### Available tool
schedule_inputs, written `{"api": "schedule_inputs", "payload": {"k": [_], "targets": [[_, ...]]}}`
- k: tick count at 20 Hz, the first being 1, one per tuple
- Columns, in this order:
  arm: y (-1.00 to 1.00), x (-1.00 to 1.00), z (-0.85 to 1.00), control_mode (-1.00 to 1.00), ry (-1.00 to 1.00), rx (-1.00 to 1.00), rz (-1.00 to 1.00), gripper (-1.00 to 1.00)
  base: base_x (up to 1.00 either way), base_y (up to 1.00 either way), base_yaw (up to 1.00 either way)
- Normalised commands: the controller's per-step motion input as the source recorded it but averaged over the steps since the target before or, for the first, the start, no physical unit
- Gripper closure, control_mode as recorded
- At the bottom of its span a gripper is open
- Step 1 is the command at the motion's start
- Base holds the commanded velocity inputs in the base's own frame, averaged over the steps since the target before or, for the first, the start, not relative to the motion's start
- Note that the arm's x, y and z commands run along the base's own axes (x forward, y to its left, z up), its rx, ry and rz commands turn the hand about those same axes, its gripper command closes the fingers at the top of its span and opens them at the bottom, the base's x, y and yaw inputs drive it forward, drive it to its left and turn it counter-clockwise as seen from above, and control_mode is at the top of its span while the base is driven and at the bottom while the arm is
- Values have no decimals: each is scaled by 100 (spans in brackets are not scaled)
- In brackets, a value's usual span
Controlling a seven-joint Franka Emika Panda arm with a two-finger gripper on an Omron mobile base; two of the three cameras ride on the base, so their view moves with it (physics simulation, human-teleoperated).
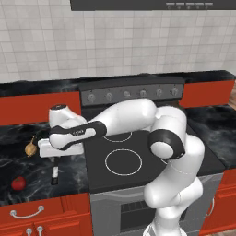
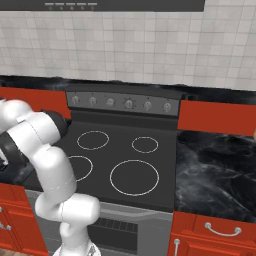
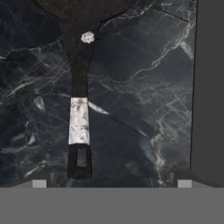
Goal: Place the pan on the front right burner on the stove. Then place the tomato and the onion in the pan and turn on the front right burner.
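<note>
The pan's long handle [image 3: 79,127], black with a silver-white band, runs up the hand view to the dark pan body [image 3: 78,11] at the top edge. My gripper [image 3: 111,183] hangs open above the handle, its fingertips [image 3: 39,183] wide apart, with the handle nearer the left tip and nothing gripped. In the left base view the hand [image 1: 54,156] hovers over the counter left of the stove [image 1: 138,173], and the pan's handle end [image 1: 54,174] pokes out below it. The tan onion [image 1: 31,148] lies left of the hand and the red tomato [image 1: 18,183] nearer the front. The front right burner [image 2: 134,177] is bare.
Black marble counter [image 1: 69,177] lies on both sides of the stove [image 2: 125,150]. The knob panel [image 2: 120,103] runs along the stove's back. My arm [image 1: 133,120] spans the left burners. The stove's edge [image 3: 210,87] shows at the right of the hand view.
</note>
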Motion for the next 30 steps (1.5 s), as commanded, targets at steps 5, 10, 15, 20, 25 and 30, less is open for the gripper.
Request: {"api": "schedule_inputs", "payload": {"k": [5,10,15,20,25,30], "targets": [[22,17,-15,-100,-2,0,0,-100,0,0,0],[20,17,-19,-100,0,0,-1,-100,0,0,0],[10,9,-23,-100,0,0,-3,-100,0,0,0],[10,10,-26,-100,0,0,-3,-100,0,0,0],[9,11,-29,-100,0,0,-3,-100,0,0,0],[5,10,-27,-100,0,0,-2,-100,0,0,0]]}}
